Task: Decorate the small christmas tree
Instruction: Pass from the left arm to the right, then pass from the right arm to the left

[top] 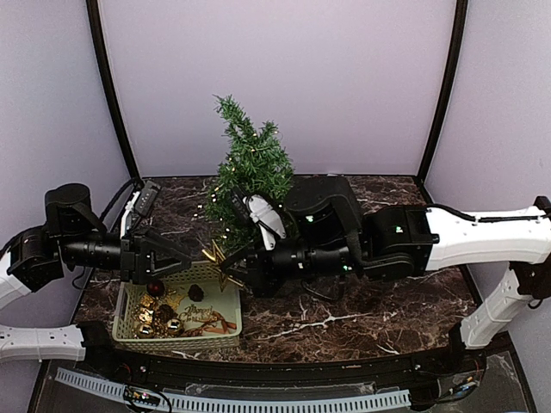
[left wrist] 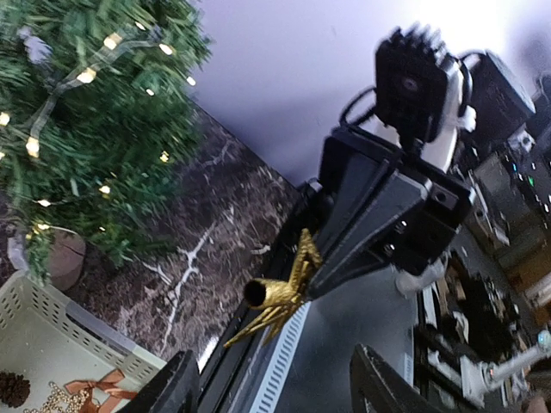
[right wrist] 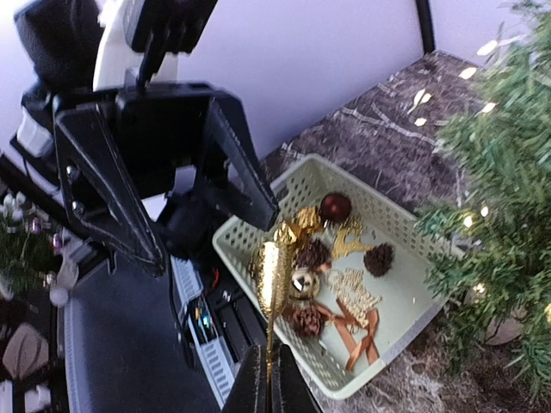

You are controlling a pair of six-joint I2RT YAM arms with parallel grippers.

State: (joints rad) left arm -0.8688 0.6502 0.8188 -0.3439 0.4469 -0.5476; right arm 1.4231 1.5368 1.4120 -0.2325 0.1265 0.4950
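Small christmas tree (top: pixel 254 163): stands at the rear of the marble table (top: pixel 362 318), string lights lit, no ornaments seen on it, tip bare. Nearest, in front and left of the tree: pale plastic basket (top: pixel 129 331) holding a dark red bauble (top: pixel 155 288), pine cones, gold bells, ribbon and a gold "Merry Christmas" sign (top: pixel 202 311). Above the basket's tree-side edge: gold star topper (top: pixel 215 256), pinched by one point in the closed right gripper (top: pixel 234 262), probably so its hollow socket stays free for the tip. Left gripper (top: pixel 185 260): spread open, empty, just beside the star, well below the treetop. Obstruction: the right arm's wrist lies across the lower branches.
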